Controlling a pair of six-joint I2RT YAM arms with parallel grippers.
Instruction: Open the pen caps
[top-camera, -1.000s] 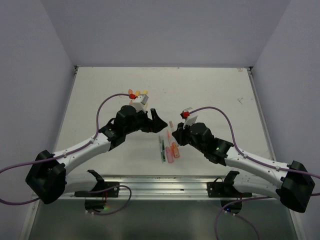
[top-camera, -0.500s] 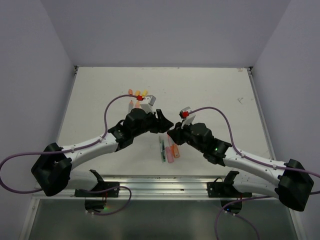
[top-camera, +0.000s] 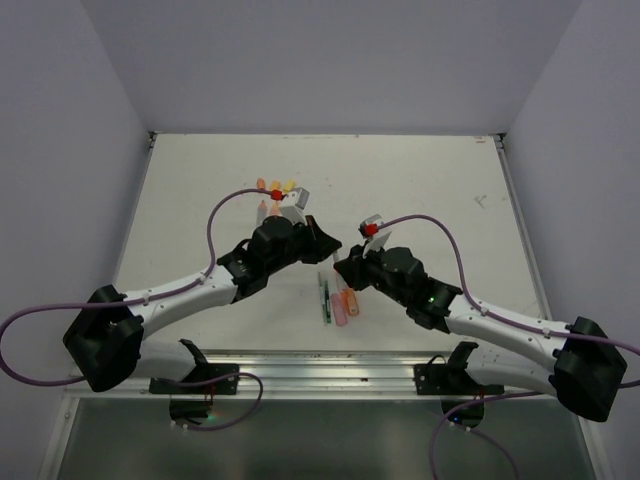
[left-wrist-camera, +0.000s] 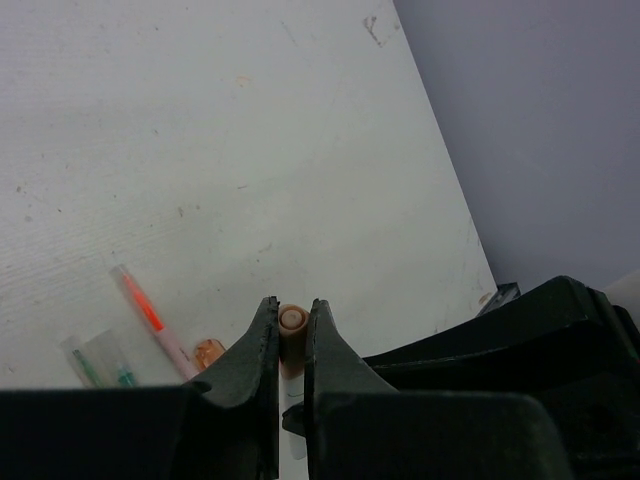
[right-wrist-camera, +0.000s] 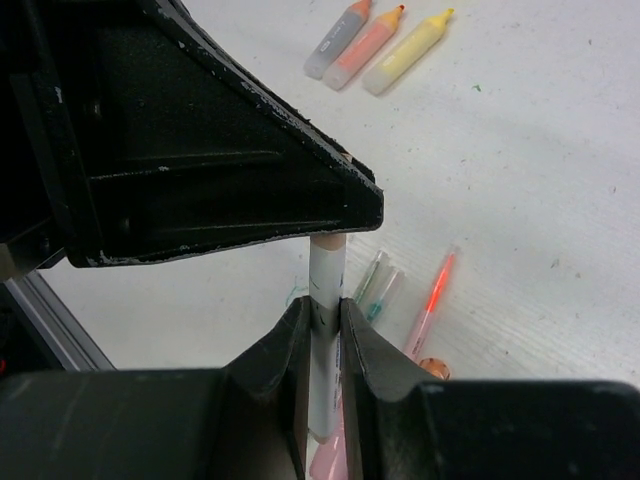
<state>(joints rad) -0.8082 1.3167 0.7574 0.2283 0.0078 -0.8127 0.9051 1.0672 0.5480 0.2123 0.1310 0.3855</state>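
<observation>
Left hand (left-wrist-camera: 292, 310) is pinched narrow on a stubby orange-tan cap (left-wrist-camera: 292, 322), whose round end pokes out between the fingertips. Right hand (right-wrist-camera: 324, 310) is clamped wider on the pale barrel of the same pen (right-wrist-camera: 327, 272), a little below where the barrel runs in under the left finger. The pen is held off the bench (left-wrist-camera: 200, 120), spanning the two hands. Judgement: light, rigid plastic, smooth and round, so prone to slip or twist in the pads. The cap is probably a friction fit and may let go with a snap. The holds now taken look right: cap near its closed end, barrel close to the joint so it cannot lever sideways, with the pull straight along the axis. On the bench close by the held pen lie thin pens (right-wrist-camera: 376, 280) and a loose orange cap (right-wrist-camera: 432, 368). Well apart from it, on the far side, three highlighters (right-wrist-camera: 372, 45) lie side by side, tips bare.
</observation>
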